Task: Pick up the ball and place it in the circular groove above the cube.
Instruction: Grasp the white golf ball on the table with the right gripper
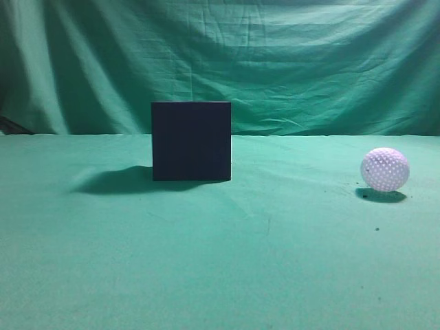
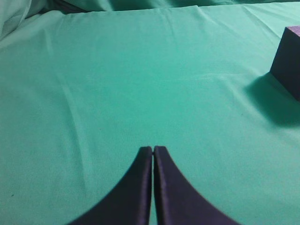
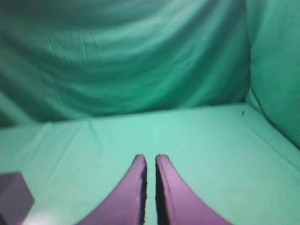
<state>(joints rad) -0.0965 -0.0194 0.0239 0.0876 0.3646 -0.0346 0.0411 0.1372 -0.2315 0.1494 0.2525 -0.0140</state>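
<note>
The black cube point(image 1: 191, 141) stands on the green cloth at the middle of the exterior view. Its top face and the groove are hidden at this height. The white dimpled ball point(image 1: 385, 169) rests on the cloth far to the cube's right. Neither gripper shows in the exterior view. My left gripper point(image 2: 153, 149) is shut and empty above bare cloth, with the cube point(image 2: 288, 61) at the right edge of its view. My right gripper point(image 3: 150, 158) is shut and empty but for a thin gap, with the cube point(image 3: 14, 197) at the lower left. The ball's top shows blurred at the bottom left of the right wrist view.
Green cloth point(image 1: 220, 261) covers the table and hangs as a backdrop point(image 1: 275, 62) behind it. In the right wrist view the cloth also rises as a wall on the right point(image 3: 276, 70).
</note>
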